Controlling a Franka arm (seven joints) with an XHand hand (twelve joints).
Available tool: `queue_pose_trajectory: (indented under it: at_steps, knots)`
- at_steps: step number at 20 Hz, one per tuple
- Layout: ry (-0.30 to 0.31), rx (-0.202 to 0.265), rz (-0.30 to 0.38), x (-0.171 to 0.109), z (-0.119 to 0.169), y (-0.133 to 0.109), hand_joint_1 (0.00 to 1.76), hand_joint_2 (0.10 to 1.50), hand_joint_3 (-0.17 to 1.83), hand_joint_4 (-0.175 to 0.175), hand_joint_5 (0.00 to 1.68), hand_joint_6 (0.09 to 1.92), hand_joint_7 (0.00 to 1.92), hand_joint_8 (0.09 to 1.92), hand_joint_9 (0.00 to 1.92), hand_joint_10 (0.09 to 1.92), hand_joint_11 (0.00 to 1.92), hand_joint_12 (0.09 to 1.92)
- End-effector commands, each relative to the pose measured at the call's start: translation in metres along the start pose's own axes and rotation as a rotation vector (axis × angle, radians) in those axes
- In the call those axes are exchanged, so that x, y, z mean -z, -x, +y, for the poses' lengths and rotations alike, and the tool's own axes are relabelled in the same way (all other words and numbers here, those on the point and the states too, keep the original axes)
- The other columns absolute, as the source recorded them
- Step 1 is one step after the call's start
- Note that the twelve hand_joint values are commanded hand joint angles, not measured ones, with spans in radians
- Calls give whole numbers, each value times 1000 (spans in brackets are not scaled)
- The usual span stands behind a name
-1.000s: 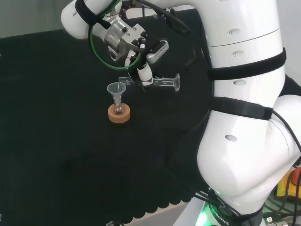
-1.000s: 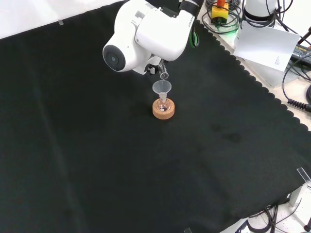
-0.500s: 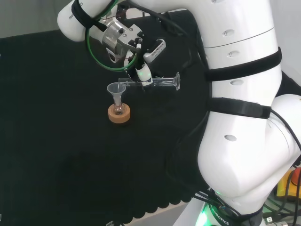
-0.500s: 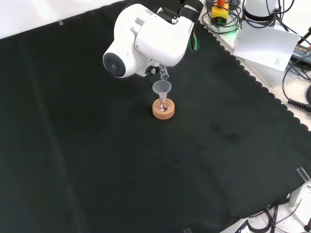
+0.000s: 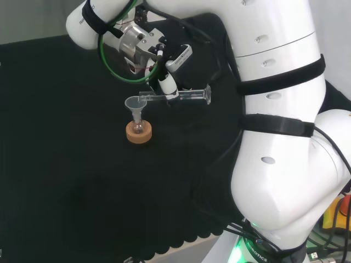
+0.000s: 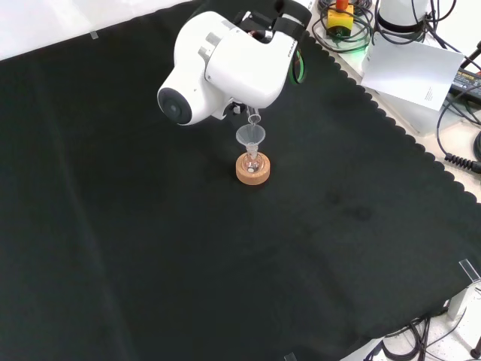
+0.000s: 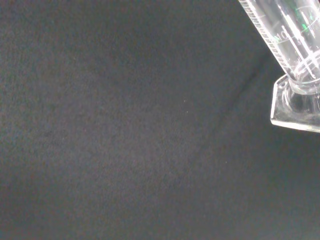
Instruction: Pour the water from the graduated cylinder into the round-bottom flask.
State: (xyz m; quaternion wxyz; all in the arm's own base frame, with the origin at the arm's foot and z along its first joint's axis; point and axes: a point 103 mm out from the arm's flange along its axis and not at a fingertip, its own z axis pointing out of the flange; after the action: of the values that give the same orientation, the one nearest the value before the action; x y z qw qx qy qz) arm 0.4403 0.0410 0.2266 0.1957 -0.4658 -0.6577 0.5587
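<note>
- Currently, graduated cylinder lay horizontal, mouth at funnel, foot pointing right in the head view.
- Hand was curled around it.
- Round-bottom flask stood on cork ring.

You see a black cloth with a scalloped edge covering the bench, a white sheet of paper and tangled cables beyond its far right corner.

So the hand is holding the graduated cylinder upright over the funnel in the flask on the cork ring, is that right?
Not quite: the graduated cylinder lies about level, not upright, its mouth at the funnel. The head view shows this. The hand does hold it, and the funnel sits in the flask on the cork ring.
</note>
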Motion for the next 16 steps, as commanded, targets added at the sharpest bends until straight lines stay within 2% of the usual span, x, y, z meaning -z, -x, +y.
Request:
queue_pose_trajectory:
  at_steps: [1, 9, 16]
  knots:
    - [-11, -4, -4, 0, -1, 0, 1246, 1146, -1, -175, 906, 1107, 939, 1098, 1414, 87, 1193, 793]
    - [-43, -26, -10, 2, -1, 2, 1246, 1145, 0, -175, 906, 1107, 940, 1097, 1416, 87, 1195, 793]
    - [-66, -28, -11, 2, -1, 1, 1246, 1144, -1, -175, 908, 1104, 943, 1093, 1421, 87, 1199, 792]
